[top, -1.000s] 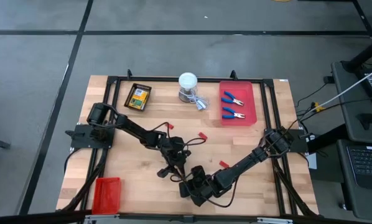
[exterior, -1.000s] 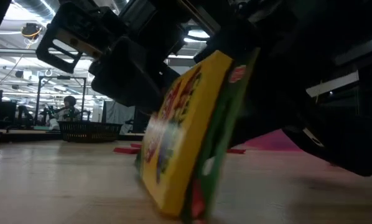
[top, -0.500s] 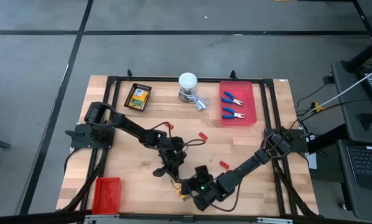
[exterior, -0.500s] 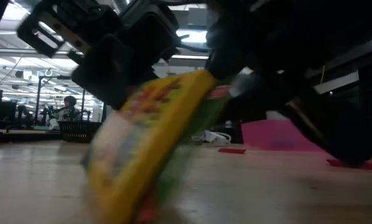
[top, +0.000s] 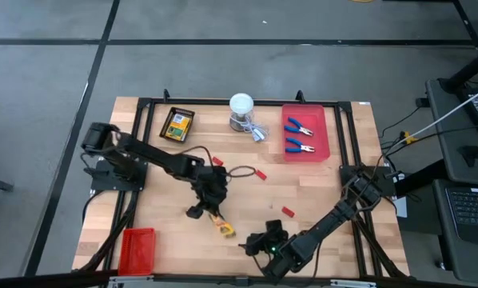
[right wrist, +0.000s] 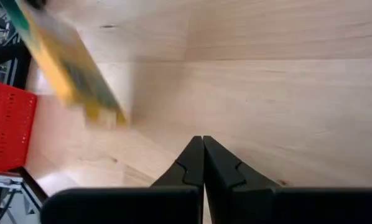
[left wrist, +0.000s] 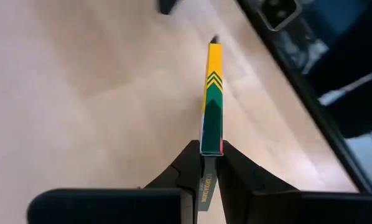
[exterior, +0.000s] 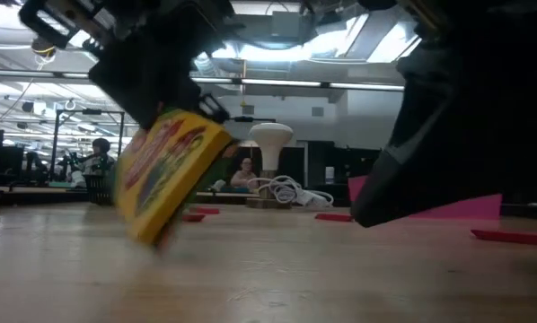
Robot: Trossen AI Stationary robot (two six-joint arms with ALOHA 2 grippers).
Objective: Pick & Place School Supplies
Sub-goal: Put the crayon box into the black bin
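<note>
My left gripper [top: 215,214] is shut on a yellow-orange-green crayon box [top: 223,230] at mid-table toward the near edge; the low view shows the crayon box [exterior: 170,175] tilted under the gripper. My right gripper [top: 264,238] is shut and empty, close to the near edge, right of the box. A second crayon box [top: 177,124] lies flat on a black tray. Two blue-handled pliers [top: 304,128] [top: 299,146] lie in the pink-red tray. Small red blocks [top: 217,161] [top: 260,174] [top: 288,211] lie on the wood. My left gripper pinches the crayon box by its upper end [left wrist: 210,144] between the two fingers, one on each broad face. The fingers come from above, slanting. The box hangs tilted below them, its lower corner [exterior: 152,235] close to the table; whether it touches, I cannot tell.
A white round-topped container [top: 240,112] with a cable stands at the far edge between the black tray [top: 165,128] and the pink-red tray [top: 317,148]. A red tray [top: 137,248] sits at the near left corner. Black frame rails run along the table's sides.
My left gripper has carried the crayon box toward the table's left, away from my right gripper, and the box has tipped from nearly upright to strongly tilted. My right gripper has moved slightly to the right and stands clear of the box.
</note>
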